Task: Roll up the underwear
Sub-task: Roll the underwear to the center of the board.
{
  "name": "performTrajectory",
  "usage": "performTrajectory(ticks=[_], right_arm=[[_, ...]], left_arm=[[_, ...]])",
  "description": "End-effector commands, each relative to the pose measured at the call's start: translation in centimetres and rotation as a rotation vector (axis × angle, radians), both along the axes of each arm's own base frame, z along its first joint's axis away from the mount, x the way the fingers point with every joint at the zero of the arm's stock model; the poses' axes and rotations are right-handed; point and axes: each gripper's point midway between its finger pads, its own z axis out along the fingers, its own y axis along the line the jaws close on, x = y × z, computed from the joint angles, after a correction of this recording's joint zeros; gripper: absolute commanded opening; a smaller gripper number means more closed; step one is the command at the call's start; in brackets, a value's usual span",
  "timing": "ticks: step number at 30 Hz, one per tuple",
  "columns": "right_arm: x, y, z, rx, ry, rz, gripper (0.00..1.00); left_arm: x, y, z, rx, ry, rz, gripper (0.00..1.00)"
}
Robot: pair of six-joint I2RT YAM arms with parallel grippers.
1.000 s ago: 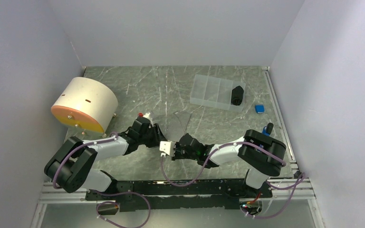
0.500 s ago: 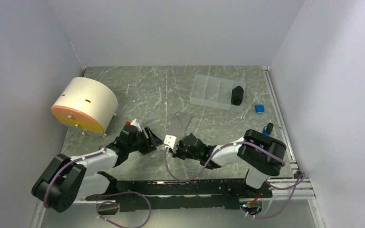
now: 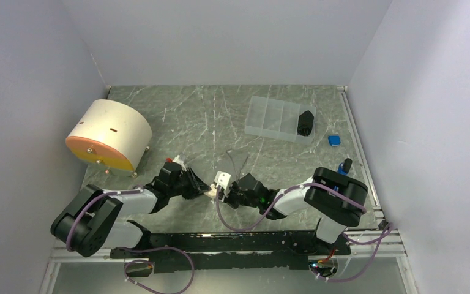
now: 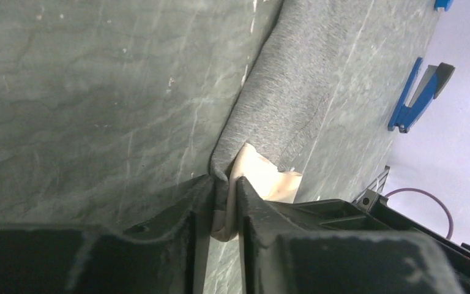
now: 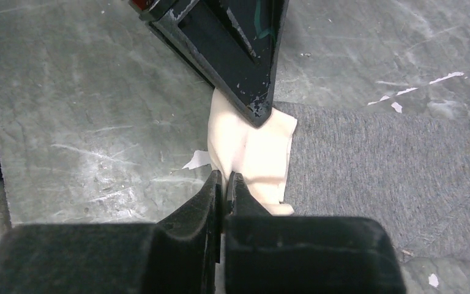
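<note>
The underwear (image 3: 237, 158), a flat grey piece with a cream band (image 5: 254, 150) at its near edge, is found on the worktop (image 3: 190, 110) on the near side of the clear divided box (image 3: 272, 118), well apart from it and a little to its left. It is gripped at that cream band from two sides, presumably so that the edge can be lifted and turned over evenly to begin a roll. No turn of fabric can be made out, so the rolling is judged to be at its very start. The left gripper (image 4: 225, 211) is seen narrowed onto a fold of grey cloth and cream band. The right gripper (image 5: 225, 187) is pressed almost shut on the cream band just beside it, with the tips of the two nearly touching. Both grips are set at one spot rather than spread along the edge, which may let the rest of that edge sag when raised. The left arm (image 3: 128, 199) and the right arm (image 3: 290, 196) are laid low and stretched inward toward each other, the wrists held close to the worktop on the near side of the box.
</note>
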Motion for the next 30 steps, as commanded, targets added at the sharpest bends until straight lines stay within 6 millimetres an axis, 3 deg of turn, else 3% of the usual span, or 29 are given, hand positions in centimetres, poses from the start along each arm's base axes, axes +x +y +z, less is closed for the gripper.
performTrajectory(ticks=[1,3,7,12,15,19,22,27,30], right_arm=[[-1.1,0.8,0.7,0.065,0.038,0.031,0.05],[-1.1,0.6,1.0,0.064,0.015,0.036,0.15],[-1.4,0.4,1.5,0.015,-0.066,0.082,0.39],[-1.6,0.7,1.2,-0.102,-0.217,0.115,0.51],[-0.7,0.6,0.8,-0.181,-0.312,0.083,0.53],[0.7,0.0,0.3,-0.239,-0.371,0.031,0.52],[1.1,-0.5,-0.1,-0.263,-0.392,0.010,0.46],[0.3,-0.3,-0.8,-0.249,-0.352,0.039,0.13],[-1.0,0.5,-0.1,-0.161,-0.279,0.059,0.05]], left_arm=[[-1.8,1.6,-3.1,0.130,0.084,-0.010,0.21],[-1.7,1.6,-2.9,0.132,0.081,-0.011,0.13],[-1.4,1.7,-2.4,0.146,0.071,-0.008,0.06],[-1.2,1.5,-2.1,0.156,0.076,-0.021,0.05],[-1.3,1.5,-2.1,0.158,0.080,-0.024,0.05],[-1.2,1.5,-1.9,0.161,0.076,-0.030,0.05],[-1.2,1.6,-1.8,0.175,0.075,-0.034,0.05],[-1.1,1.5,-1.6,0.171,0.077,-0.034,0.05],[-1.1,1.5,-1.6,0.165,0.084,-0.026,0.05]])
